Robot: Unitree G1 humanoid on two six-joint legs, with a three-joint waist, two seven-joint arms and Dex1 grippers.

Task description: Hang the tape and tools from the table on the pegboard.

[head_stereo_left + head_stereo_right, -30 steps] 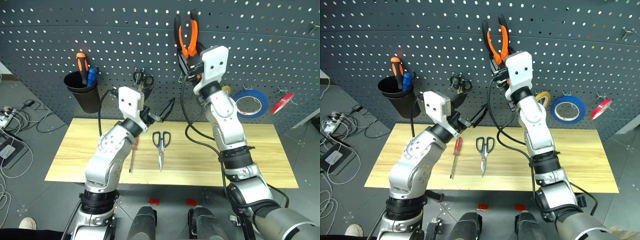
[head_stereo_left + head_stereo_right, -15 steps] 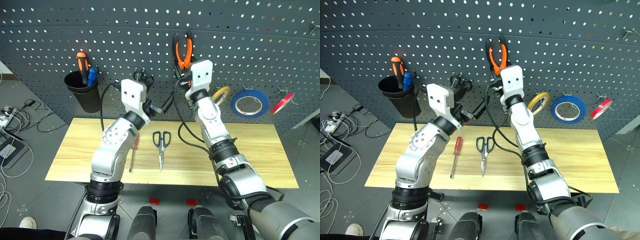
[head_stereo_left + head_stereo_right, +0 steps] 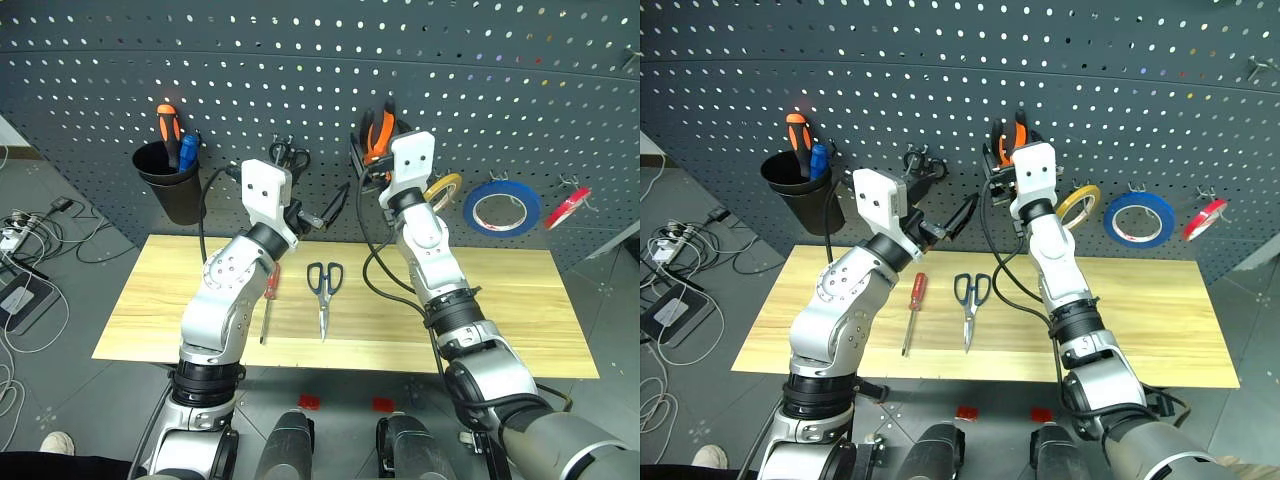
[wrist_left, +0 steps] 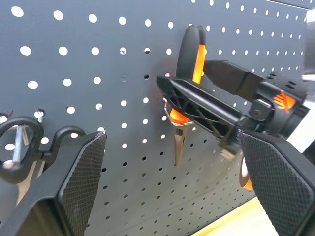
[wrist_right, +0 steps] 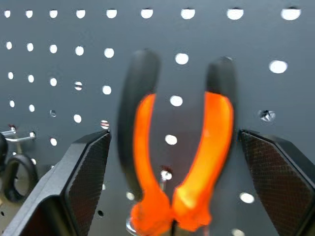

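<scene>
Pliers (image 5: 174, 162) with glossy orange-and-black handles hang between the right claw's (image 5: 172, 182) wide textured pads.

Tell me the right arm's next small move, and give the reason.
Probably draw the right gripper straight back from the pegboard. Its fingers stand open on either side of the pliers, touching neither handle, and the pliers seem to hang on the board by themselves. The scissors and red-handled screwdriver lie on the table, not yet hung.
</scene>
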